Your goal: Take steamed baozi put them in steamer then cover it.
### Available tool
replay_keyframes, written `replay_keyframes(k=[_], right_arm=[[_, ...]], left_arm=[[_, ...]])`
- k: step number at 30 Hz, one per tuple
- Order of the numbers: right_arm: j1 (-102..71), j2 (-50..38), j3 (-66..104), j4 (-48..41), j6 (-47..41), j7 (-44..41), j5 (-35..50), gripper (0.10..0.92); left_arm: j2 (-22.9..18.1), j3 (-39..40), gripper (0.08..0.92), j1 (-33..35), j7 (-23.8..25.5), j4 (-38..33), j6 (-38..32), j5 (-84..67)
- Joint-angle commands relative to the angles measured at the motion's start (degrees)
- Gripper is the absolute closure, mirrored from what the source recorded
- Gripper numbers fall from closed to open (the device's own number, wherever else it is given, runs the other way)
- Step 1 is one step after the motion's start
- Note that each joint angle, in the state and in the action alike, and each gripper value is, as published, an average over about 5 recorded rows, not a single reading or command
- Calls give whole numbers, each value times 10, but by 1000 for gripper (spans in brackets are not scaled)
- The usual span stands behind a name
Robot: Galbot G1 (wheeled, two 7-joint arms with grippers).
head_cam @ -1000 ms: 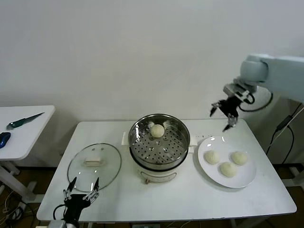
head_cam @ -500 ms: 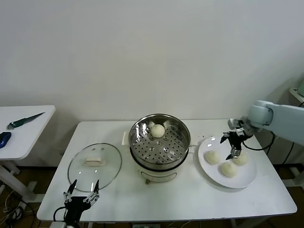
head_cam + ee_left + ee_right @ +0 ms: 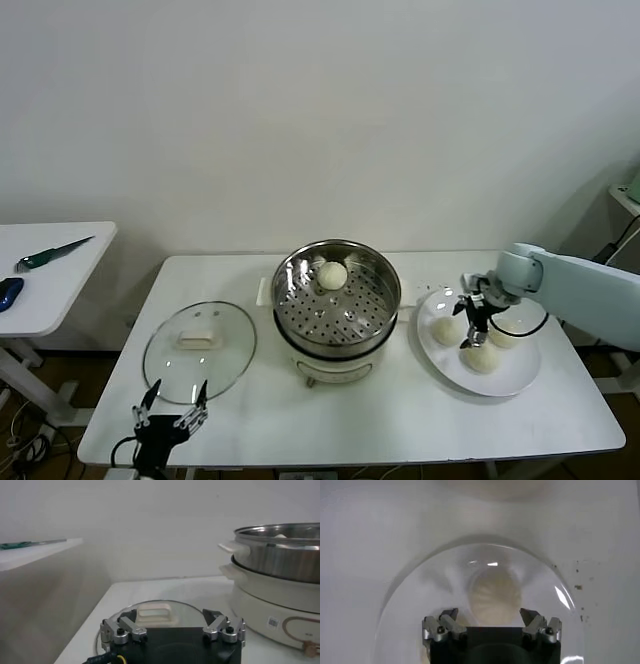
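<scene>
The steel steamer (image 3: pixel 336 312) stands mid-table on its cream base, with one steamed baozi (image 3: pixel 332 274) on the perforated insert. Three more baozi (image 3: pixel 445 330) (image 3: pixel 483 357) (image 3: pixel 506 334) lie on a white plate (image 3: pixel 520 377) to its right. My right gripper (image 3: pixel 469 323) hangs open low over that plate, among the buns. In the right wrist view one baozi (image 3: pixel 495 596) lies just ahead of the open right gripper (image 3: pixel 490 621), untouched. The glass lid (image 3: pixel 198 338) rests flat left of the steamer. My left gripper (image 3: pixel 171 413) waits open at the table's front left edge.
In the left wrist view the lid (image 3: pixel 160 611) lies right ahead of the left gripper (image 3: pixel 172 626), with the steamer (image 3: pixel 280 560) to its right. A small side table (image 3: pixel 45 285) on the left carries a knife (image 3: pixel 50 252). A wall stands close behind the table.
My right arm came down from high over the table's back right corner onto the plate and shifted left, its fingers open throughout. The left arm, lid and buns stayed put.
</scene>
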Motion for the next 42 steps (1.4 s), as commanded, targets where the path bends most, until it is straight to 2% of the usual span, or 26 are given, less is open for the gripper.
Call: replay_keyframes(k=[1,7,17,22,28,34,38,42], right_arm=[[-49,34,52,-58,-4,-4,-20,203],[-42,34,40,-51,-1,-15,-15,240],[-32,29,37,-46,2,-19,-5,428],[23,12,15,-27,8,-29,14,455],[272,-3,-125,20,40,-70,119,457],[498,54,-230,99,30,-99,267,457],[534,100,-215,178,-6,-69,335,457],[496,146,-175,254,-47,-6,377,457]], left_arm=[[1,-1,177,0,0,2,-1,-1],[0,-1,177,-1,0,2,-1,-2],[-2,0,177,-3,0,-2,1,0],[-2,-1,177,-1,0,-4,0,0],[-2,-3,177,2,0,-7,-2,2],[-2,-1,177,2,0,-10,2,4],[-2,2,177,-1,0,-10,5,5],[-3,5,177,-5,0,-10,7,5]])
